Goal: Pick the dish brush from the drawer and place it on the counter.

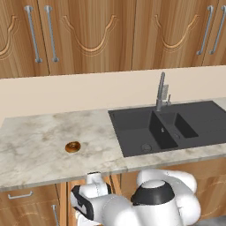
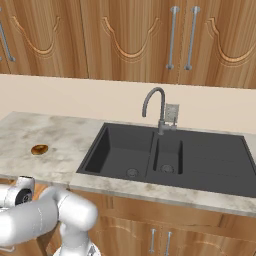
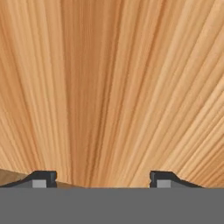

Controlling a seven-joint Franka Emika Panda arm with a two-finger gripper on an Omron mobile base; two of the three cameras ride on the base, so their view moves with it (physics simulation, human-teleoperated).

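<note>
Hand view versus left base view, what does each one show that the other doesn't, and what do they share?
The hand view alone shows the gripper, its two dark fingertips standing apart close over light streaked wood grain, nothing between them. The left base view alone shows the counter, a small brown ring lying on it, the black double sink, the faucet and the upper cabinets. Shared: warm brown wood; whether it is the same piece cannot be told.

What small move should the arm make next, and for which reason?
Probably back the claw slightly away and look for the dish brush. In the hand view its tips stand apart with nothing between them, close against wood grain, and no brush shows there. On the counter lies a brown ring.
</note>
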